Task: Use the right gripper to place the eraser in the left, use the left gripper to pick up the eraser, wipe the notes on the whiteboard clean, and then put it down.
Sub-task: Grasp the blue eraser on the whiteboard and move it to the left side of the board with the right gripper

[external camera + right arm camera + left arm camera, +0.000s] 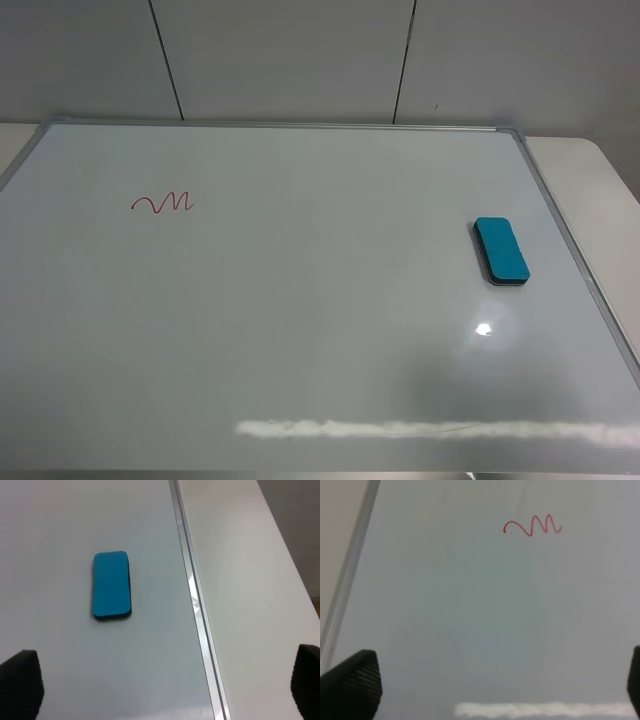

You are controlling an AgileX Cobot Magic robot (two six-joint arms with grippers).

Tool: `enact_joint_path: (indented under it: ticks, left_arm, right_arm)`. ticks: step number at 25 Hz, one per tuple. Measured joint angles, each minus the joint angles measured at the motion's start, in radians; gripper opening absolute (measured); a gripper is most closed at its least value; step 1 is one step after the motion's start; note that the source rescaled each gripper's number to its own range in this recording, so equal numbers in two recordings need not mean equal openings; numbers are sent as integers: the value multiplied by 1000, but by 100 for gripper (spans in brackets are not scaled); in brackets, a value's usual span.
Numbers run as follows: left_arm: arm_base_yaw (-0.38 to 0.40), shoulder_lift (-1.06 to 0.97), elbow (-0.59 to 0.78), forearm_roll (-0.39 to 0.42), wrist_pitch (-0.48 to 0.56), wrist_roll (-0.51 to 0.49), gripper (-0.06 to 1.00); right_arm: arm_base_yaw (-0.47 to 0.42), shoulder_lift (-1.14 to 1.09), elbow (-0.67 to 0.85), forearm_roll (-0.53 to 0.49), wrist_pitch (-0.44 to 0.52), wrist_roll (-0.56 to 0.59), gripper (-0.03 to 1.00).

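So, no grasp yet. Seeing the right gripper [164, 682] spread wide and empty, hovering above the eraser [111, 585]. Same for the left gripper [492, 685]: splayed wide, holding nothing, looking down at the notes [532, 526]. Cannot spot either arm from the high camera.

Locating the eraser flat, felt side down, on the right part of the whiteboard [300, 330], near the frame [192, 595] on that side but not touching it, and well apart from the notes at upper left.

Risks, judged from here:
- Could skid the eraser on the glossy surface by closing off-centre or at an angle across its long sides.
- Could clip the frame on descent, given the closeness to that edge.
- Could set it down short of the left arm's reach, forcing an awkward pick.
- Could grip it later with the felt tilted off the board, leaving marker streaks.
- Could mistake the glare spot [484, 328] near the eraser for a mark; worth ignoring.

Count: one eraser, one whiteboard, one squiggle of notes, two grippers, two fingertips [350, 685] showing per wrist view.
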Motion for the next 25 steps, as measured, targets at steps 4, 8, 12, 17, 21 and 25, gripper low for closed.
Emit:
enact_joint_path:
  ticks: [4,8,12,17,21,25]
  left_arm:
    - [0,0,0,0,0,0,100]
    - [0,0,0,0,0,0,100]
    - [0,0,0,0,1,0,100]
    - [0,0,0,0,1,0,100]
    - [0,0,0,0,1,0,100]
    - [0,0,0,0,1,0,100]
  right_arm:
    - [0,0,0,0,0,0,100]
    - [0,0,0,0,0,0,100]
    - [0,0,0,0,0,0,100]
    - [0,0,0,8,0,0,100]
    - [0,50,-22,16,-1,1,100]
    - [0,181,-85,11,-28,1,100]
